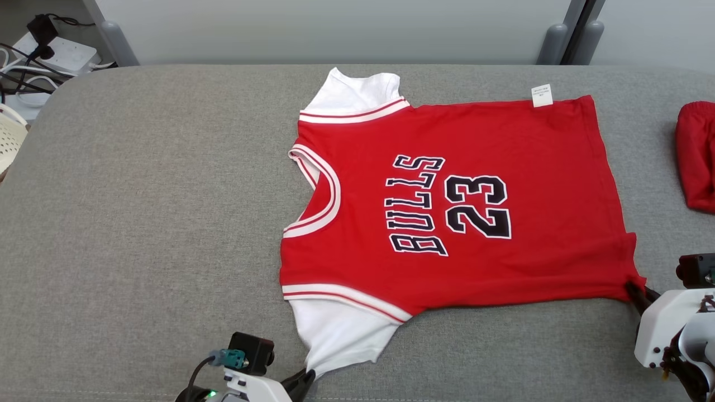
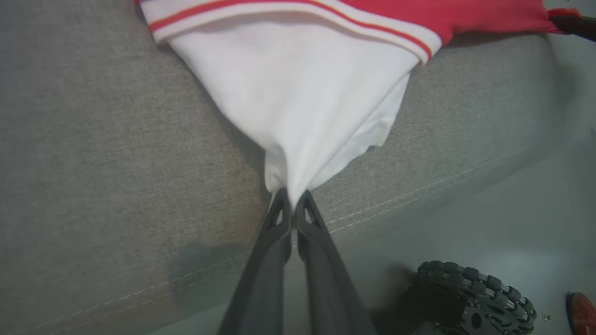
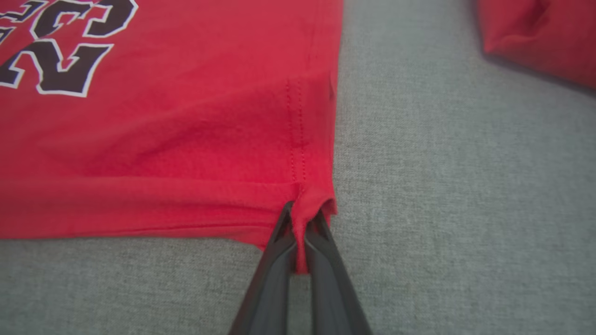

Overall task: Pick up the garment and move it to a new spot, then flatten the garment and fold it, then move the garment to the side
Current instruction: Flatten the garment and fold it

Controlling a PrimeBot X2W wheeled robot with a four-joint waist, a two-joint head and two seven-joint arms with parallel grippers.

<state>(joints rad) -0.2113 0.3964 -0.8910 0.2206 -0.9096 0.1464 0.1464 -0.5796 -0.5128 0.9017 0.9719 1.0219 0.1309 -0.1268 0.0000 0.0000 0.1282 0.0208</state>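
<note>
The garment (image 1: 447,206) is a red jersey with white sleeves, "BULLS 23" printed on it, lying spread flat on the grey cushion with its neck toward the left. My left gripper (image 1: 306,378) sits at the bottom of the head view, shut on the tip of the near white sleeve (image 2: 298,107), which is pulled into a point between the fingers (image 2: 292,202). My right gripper (image 1: 634,290) is at the lower right, shut on the near hem corner (image 3: 305,211) of the red body, with cloth bunched between its fingers.
A second red cloth (image 1: 695,156) lies at the cushion's right edge, also seen in the right wrist view (image 3: 545,37). The cushion's front seam (image 2: 396,204) runs just under my left gripper, with the robot's wheel (image 2: 470,298) and floor beyond. Cables and a power strip (image 1: 50,50) lie far left.
</note>
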